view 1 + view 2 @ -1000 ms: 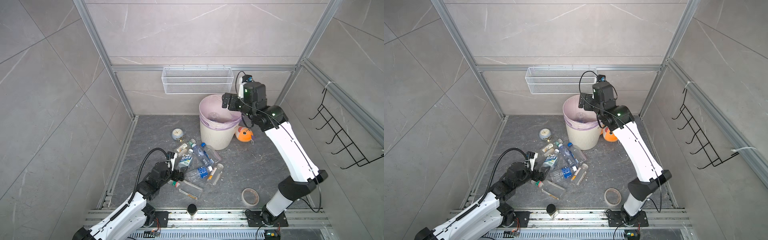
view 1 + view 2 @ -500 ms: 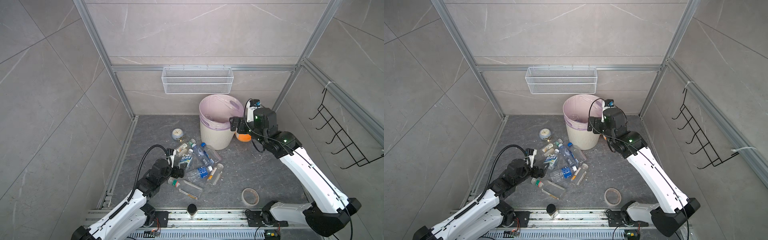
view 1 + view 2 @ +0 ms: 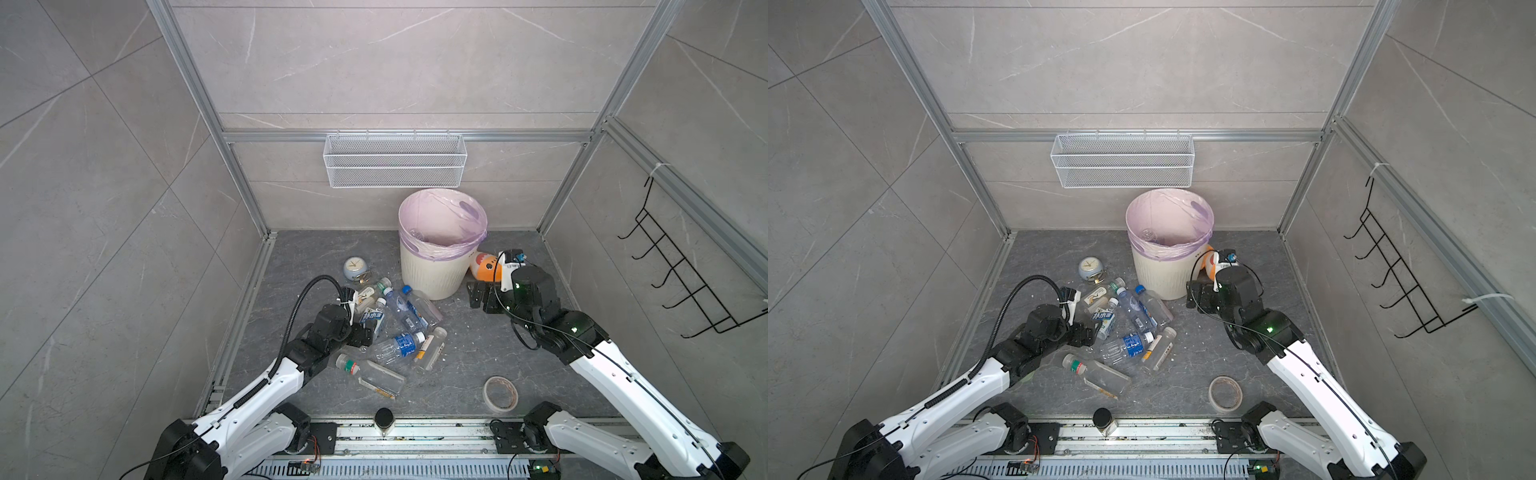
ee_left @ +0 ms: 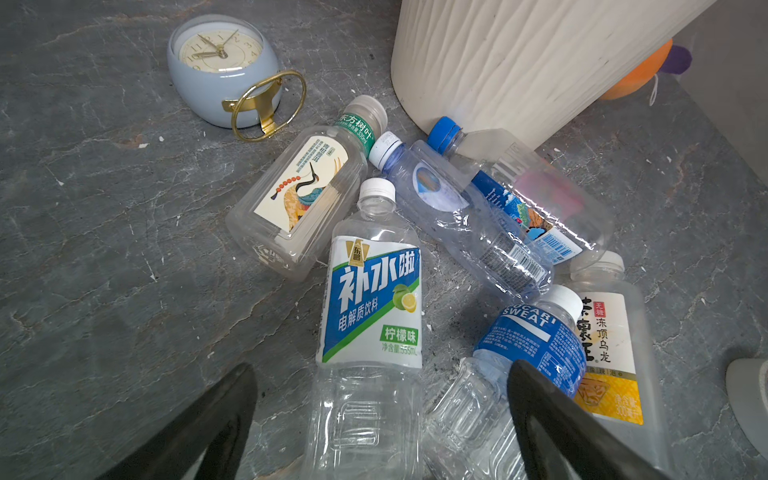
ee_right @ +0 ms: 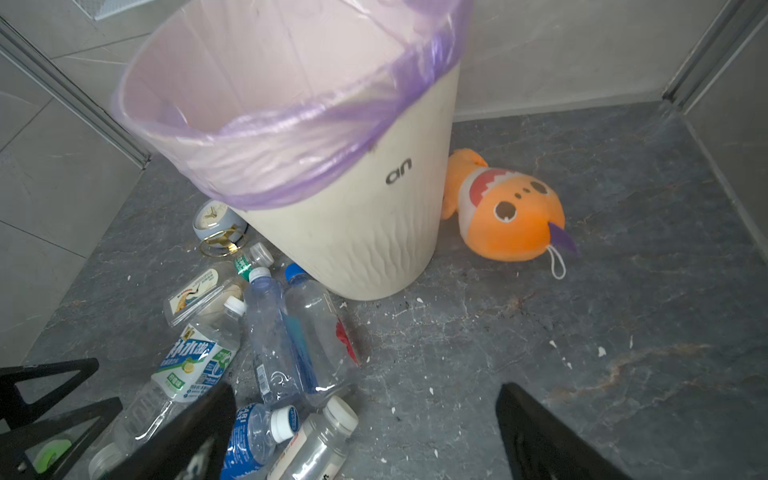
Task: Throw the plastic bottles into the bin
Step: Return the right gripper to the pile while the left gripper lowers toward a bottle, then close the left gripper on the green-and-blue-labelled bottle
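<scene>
Your right arm has left its place above the bin and come down low to the bench. The right end effector (image 3: 481, 296) now hangs open and empty just beside the cream-white ribbed round plastic bin with the lilac bag (image 3: 432, 274), between it and the bench's right edge. The left arm has barely shifted.

The bin stands near the middle of the bench's back edge. The clear plastic bottles (image 3: 397, 347) lie in a loose heap at its foot, toward the bench's middle.

The left end effector (image 4: 384, 368) is open wide and grips nothing. Its jaws straddle the lower body of the clear bottle with the blue, green and white lemon label and white cap (image 4: 372, 299).

This looks like the approach to a pick.
- One finger sits over the neighbouring blue-labelled bottle (image 4: 536, 345), so nudge sideways until that finger drops into the gap.
- Close gently, because thin empty plastic will likely buckle and squirt out.
- Lift straight up before swinging, since the bin's rim stands far above the heap.
- Keep the pale blue-grey round alarm clock (image 4: 224, 70) out of your sweep.
</scene>
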Action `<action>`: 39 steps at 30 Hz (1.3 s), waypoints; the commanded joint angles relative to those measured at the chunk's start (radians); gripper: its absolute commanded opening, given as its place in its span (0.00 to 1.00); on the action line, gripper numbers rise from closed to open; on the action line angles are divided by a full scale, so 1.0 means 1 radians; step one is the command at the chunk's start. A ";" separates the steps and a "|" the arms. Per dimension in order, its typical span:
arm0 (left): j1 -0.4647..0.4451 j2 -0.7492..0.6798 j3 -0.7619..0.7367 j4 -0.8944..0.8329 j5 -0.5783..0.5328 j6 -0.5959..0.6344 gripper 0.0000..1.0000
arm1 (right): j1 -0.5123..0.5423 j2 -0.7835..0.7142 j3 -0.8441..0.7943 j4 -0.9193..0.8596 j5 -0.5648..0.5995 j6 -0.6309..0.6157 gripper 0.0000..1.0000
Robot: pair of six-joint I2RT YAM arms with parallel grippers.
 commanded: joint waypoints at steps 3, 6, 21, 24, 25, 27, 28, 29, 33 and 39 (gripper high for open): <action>-0.008 0.049 0.061 -0.023 -0.012 -0.011 0.96 | 0.003 -0.109 -0.161 0.034 -0.017 0.053 1.00; -0.009 0.110 0.095 -0.054 -0.005 -0.009 0.96 | 0.004 -0.151 -0.240 0.035 -0.019 0.072 0.99; -0.018 0.299 0.167 -0.095 0.007 -0.014 0.94 | 0.004 -0.194 -0.455 0.074 -0.052 0.123 1.00; -0.020 0.328 0.186 -0.112 0.004 -0.009 0.94 | 0.003 -0.198 -0.482 0.084 -0.046 0.126 1.00; -0.020 0.338 0.191 -0.115 0.005 -0.009 0.93 | 0.003 -0.198 -0.490 0.085 -0.043 0.127 0.99; -0.023 0.356 0.198 -0.119 0.006 -0.008 0.93 | 0.004 -0.200 -0.506 0.090 -0.039 0.127 1.00; -0.024 0.364 0.203 -0.120 0.003 -0.008 0.93 | 0.003 -0.202 -0.512 0.092 -0.039 0.130 1.00; -0.027 0.372 0.205 -0.123 0.000 -0.009 0.92 | 0.003 -0.205 -0.514 0.095 -0.041 0.129 1.00; -0.042 0.397 0.218 -0.139 -0.028 -0.008 0.92 | 0.003 -0.215 -0.524 0.106 -0.042 0.128 1.00; -0.069 0.428 0.238 -0.161 -0.078 -0.011 0.92 | 0.004 -0.214 -0.531 0.121 -0.053 0.125 1.00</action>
